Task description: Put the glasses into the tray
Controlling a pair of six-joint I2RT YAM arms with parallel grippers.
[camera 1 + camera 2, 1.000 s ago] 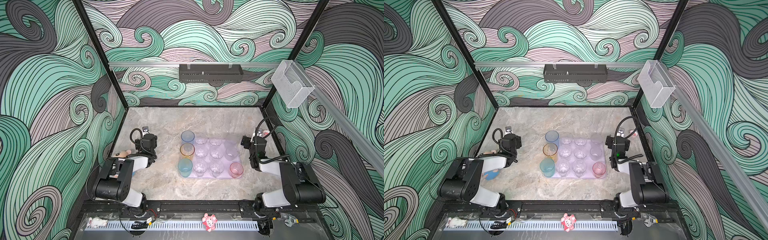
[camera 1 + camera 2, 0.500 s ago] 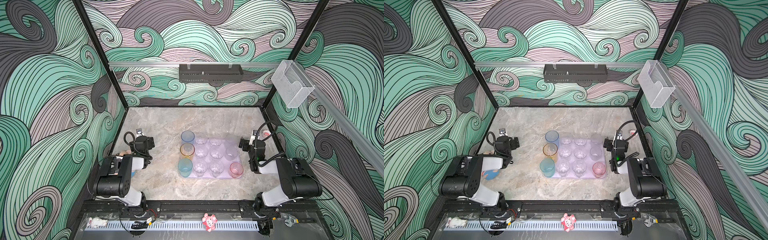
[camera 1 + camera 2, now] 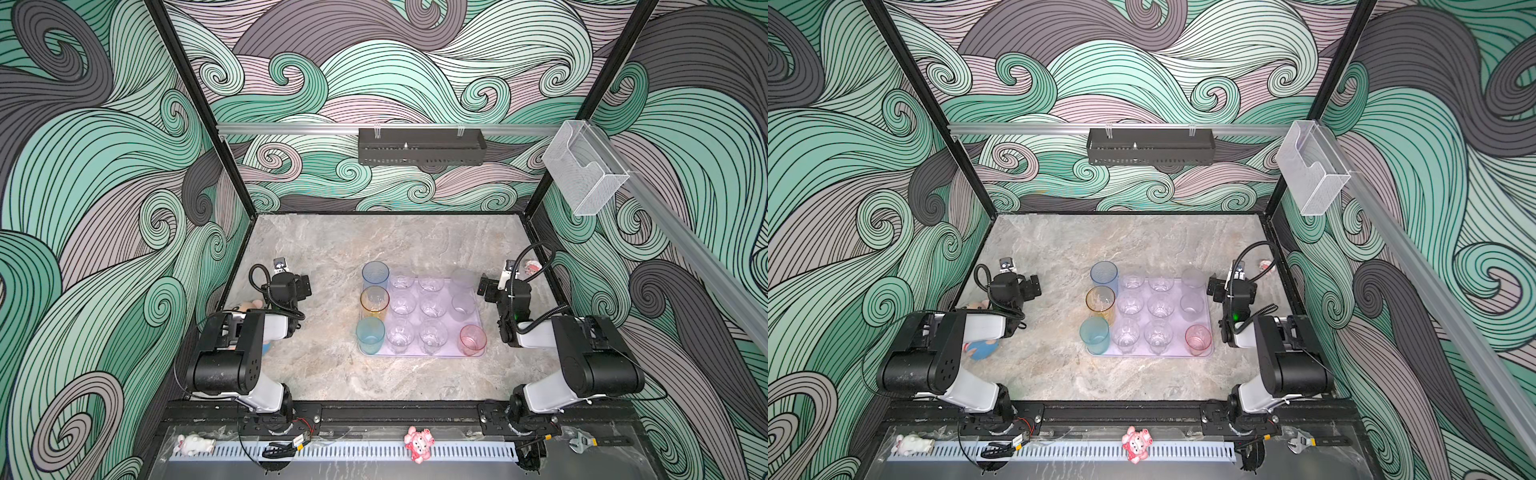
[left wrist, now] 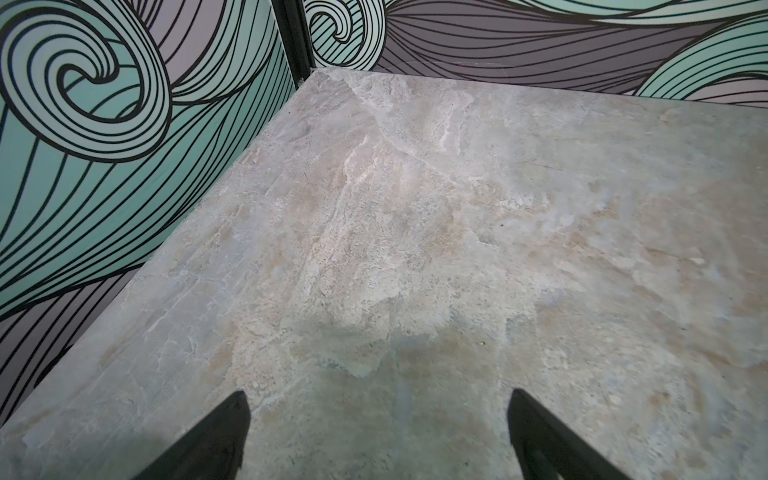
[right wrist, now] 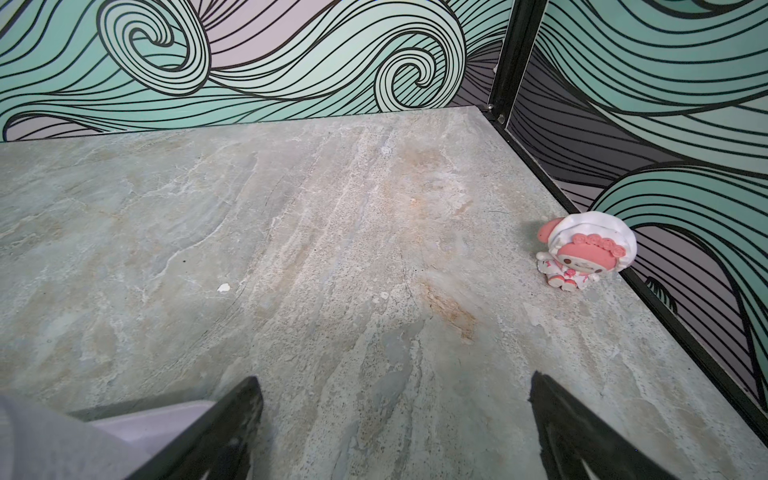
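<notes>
Left claw (image 4: 377, 399): spread, empty, over bare table (image 4: 457, 208), well apart from the tray (image 3: 453, 353). Tray: mid-table, twelve glasses (image 3: 375, 300) standing upright inside, in rows. Right claw (image 5: 395, 378): spread, empty, just beside the tray's right edge.

You see only the tips of the left gripper (image 4: 376, 399), the rest cut off by the frame edge. On the right wrist view, a frosted glass (image 5: 41, 444) and the tray (image 5: 153, 417) corner get clipped. Your left arm (image 3: 976, 328) hides most of a toy (image 3: 982, 348).
</notes>
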